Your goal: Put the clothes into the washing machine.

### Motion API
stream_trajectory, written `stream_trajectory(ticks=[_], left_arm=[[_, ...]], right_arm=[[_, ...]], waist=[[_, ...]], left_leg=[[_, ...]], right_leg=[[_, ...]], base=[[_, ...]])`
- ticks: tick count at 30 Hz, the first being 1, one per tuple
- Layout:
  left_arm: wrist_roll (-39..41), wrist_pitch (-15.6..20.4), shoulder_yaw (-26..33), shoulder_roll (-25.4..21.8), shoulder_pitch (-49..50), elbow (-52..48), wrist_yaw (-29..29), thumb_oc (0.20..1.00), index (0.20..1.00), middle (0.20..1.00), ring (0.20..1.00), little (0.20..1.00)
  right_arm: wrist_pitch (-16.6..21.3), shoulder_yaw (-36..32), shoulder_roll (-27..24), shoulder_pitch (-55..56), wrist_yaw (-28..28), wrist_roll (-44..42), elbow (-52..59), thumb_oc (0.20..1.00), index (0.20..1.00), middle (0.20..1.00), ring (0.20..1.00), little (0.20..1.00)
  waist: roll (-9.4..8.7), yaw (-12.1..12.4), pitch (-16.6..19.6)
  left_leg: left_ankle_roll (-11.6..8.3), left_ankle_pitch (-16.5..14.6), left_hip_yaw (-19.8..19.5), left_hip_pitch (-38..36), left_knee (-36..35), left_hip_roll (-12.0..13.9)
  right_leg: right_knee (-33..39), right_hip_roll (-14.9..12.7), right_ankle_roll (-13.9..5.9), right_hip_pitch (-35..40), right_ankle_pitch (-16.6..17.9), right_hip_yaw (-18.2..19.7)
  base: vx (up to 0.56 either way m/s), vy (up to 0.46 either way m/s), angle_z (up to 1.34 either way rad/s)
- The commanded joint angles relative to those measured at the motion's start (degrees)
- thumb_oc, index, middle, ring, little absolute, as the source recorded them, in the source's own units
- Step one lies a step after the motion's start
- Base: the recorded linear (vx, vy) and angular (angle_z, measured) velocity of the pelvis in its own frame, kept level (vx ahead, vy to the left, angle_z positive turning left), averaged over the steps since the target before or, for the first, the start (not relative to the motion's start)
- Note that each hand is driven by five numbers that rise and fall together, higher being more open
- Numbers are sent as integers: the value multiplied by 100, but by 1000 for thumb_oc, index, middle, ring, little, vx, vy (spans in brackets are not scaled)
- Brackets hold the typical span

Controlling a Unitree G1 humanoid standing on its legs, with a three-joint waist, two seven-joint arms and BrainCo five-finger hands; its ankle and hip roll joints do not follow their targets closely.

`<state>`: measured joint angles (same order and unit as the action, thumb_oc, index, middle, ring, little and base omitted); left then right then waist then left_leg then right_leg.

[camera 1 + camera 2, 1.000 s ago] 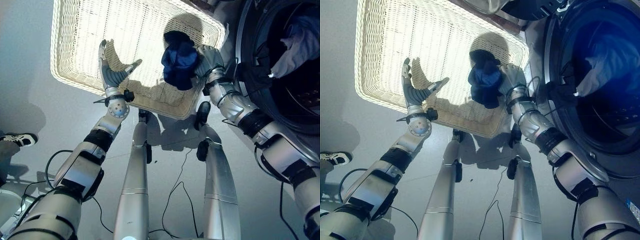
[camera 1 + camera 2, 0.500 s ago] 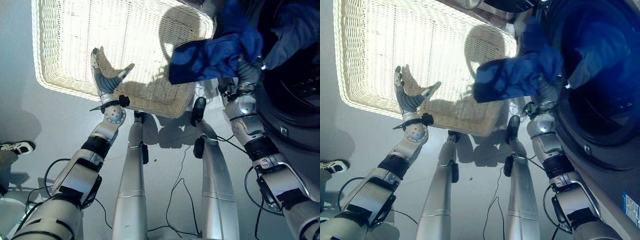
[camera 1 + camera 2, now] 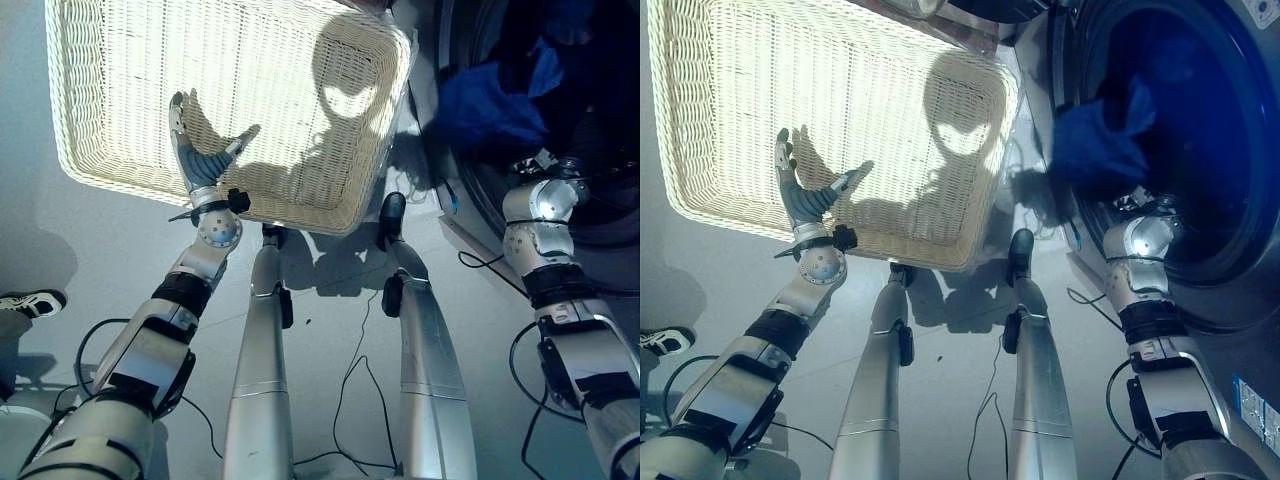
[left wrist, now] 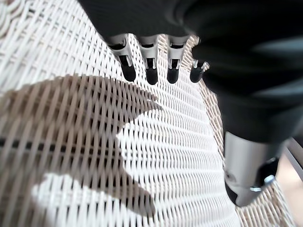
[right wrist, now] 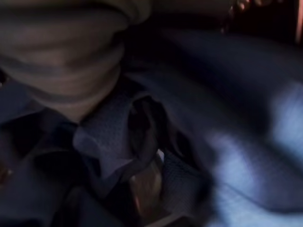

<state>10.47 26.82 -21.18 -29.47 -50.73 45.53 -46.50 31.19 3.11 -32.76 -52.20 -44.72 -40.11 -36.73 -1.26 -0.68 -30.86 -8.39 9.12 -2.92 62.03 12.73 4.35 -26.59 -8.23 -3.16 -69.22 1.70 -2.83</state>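
Right wrist view: right hand (image 5: 142, 184) buried in blue garment (image 3: 480, 100), grip impossible to tell.
Garment: inside washing machine (image 3: 1230, 250) drum.
Left hand (image 3: 200, 155): fingers straight, over wicker basket (image 3: 100, 120).

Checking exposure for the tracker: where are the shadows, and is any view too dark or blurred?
Eye views: hard shadows across the white wicker basket; washing machine drum dark. Left wrist view: left hand and its fingertips soft, shadow sharp on the weave. Right wrist view: dim, blurred blue cloth.

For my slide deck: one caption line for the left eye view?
Right arm reaches into the washing machine with a blue garment; left hand open over the wicker basket.
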Motion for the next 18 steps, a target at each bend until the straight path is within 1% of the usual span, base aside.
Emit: stream_trajectory(ticks=[1,2,4,5,6,7,8,9,10,11,12,13,14,15,16,17,18], left_arm=[[253,287,210,-118,-89,124,63,1000,1000,1000,1000,1000],[290,282,196,-145,-148,148,107,1000,1000,1000,1000,1000],[383,280,118,-234,-253,209,227,1000,1000,1000,1000,1000],[469,273,19,-311,-323,254,304,1000,1000,1000,1000,1000],[489,274,-28,-344,-334,269,319,1000,1000,1000,1000,1000],[537,327,-73,-421,-283,279,362,1000,1000,1000,1000,1000],[519,454,-97,-536,-95,228,367,1000,1000,1000,1000,1000],[493,524,-98,-603,57,153,332,1000,1000,1000,1000,1000],[470,539,-95,-636,139,97,306,1000,1000,1000,1000,1000],[468,570,-91,-727,332,-59,252,1000,1000,1000,1000,1000],[472,580,-32,-824,526,-220,215,1000,1000,1000,1000,1000],[473,596,14,-878,703,-338,180,1000,1000,1000,1000,1000],[478,540,54,-920,760,-413,176,1000,1000,1000,1000,1000],[480,519,61,-924,765,-427,180,1000,1000,1000,1000,1000],[532,421,90,-957,724,-450,245,1000,1000,1000,1000,1000],[582,375,103,-981,673,-448,310,1000,1000,1000,1000,1000],[597,349,95,-983,621,-418,354,1000,1000,1000,1000,1000]], right_arm=[[-220,45,-515,-89,156,-458,-181,200,200,200,200,200],[-574,170,-574,-184,315,-572,-399,200,200,200,200,200],[-1123,466,-744,-417,678,-1305,-953,200,200,200,200,200],[-1320,624,-1022,-798,851,-1883,-1547,200,200,200,200,200],[-1400,657,-1134,-946,924,-2160,-1738,200,200,200,200,200],[-1440,692,-1399,-1236,1050,-2587,-2109,200,200,200,200,200],[-1262,683,-1736,-1537,1184,-3118,-2537,200,200,200,200,200],[-967,682,-1921,-1653,1158,-3341,-2672,200,200,200,200,200],[-812,658,-2021,-1678,1173,-3399,-2717,200,200,200,200,200],[-329,654,-2241,-1710,931,-3359,-2646,200,200,200,200,200],[-102,591,-2436,-1672,561,-3143,-2384,200,200,200,200,200],[91,504,-2555,-1551,36,-2834,-2074,200,200,200,200,200],[132,410,-2691,-1461,-282,-2771,-1791,241,241,241,241,241],[176,369,-2716,-1417,-382,-2689,-1740,404,404,404,404,404],[258,243,-2832,-1302,-759,-2268,-1542,862,862,862,862,862],[157,216,-2917,-1269,-985,-2152,-1391,1000,1000,1000,1000,1000],[107,196,-2949,-1278,-1029,-2106,-1392,1000,1000,1000,1000,1000]], waist=[[123,-106,106],[125,-90,106],[125,-36,106],[135,14,106],[130,35,106],[121,68,106],[84,106,106],[54,122,106],[32,129,106],[-15,137,106],[-53,108,106],[-92,81,106],[-142,45,106],[-153,39,106],[-201,7,106],[-234,-8,106],[-243,-9,106]], left_leg=[[307,-492,-63,32,514,-310],[309,-476,-66,51,508,-306],[307,-469,-90,31,506,-313],[303,-487,-128,35,539,-304],[303,-502,-145,42,571,-294],[299,-542,-181,52,640,-281],[297,-592,-251,65,684,-259],[300,-607,-291,60,670,-245],[305,-610,-308,48,650,-235],[312,-601,-337,18,606,-234],[323,-597,-337,-11,568,-218],[331,-581,-330,-54,541,-200],[347,-582,-319,-88,525,-190],[350,-580,-315,-101,517,-186],[372,-586,-307,-143,511,-187],[379,-589,-304,-160,511,-194],[389,-593,-310,-170,507,-201]], right_leg=[[652,168,-478,399,633,-264],[639,161,-472,384,633,-278],[646,172,-451,404,639,-302],[640,167,-443,420,638,-324],[625,156,-443,428,633,-342],[615,147,-438,443,631,-367],[642,158,-435,484,634,-397],[679,173,-435,518,648,-418],[690,176,-438,540,652,-435],[746,206,-438,594,682,-453],[781,247,-440,645,695,-462],[789,281,-438,691,706,-456],[785,301,-439,730,700,-455],[783,304,-438,743,694,-454],[770,313,-432,784,671,-453],[775,316,-424,814,650,-455],[772,313,-421,823,637,-452]], base=[[0,0,0],[0,0,0],[-2,-62,-2],[6,-88,1],[13,-82,2],[10,-84,2],[6,-93,0],[-2,-91,-3],[-9,-70,-7],[-17,-52,-8],[-24,-33,-9],[-21,-14,-6],[-11,-4,-4],[0,0,0],[4,8,3],[10,11,5],[16,7,5]])
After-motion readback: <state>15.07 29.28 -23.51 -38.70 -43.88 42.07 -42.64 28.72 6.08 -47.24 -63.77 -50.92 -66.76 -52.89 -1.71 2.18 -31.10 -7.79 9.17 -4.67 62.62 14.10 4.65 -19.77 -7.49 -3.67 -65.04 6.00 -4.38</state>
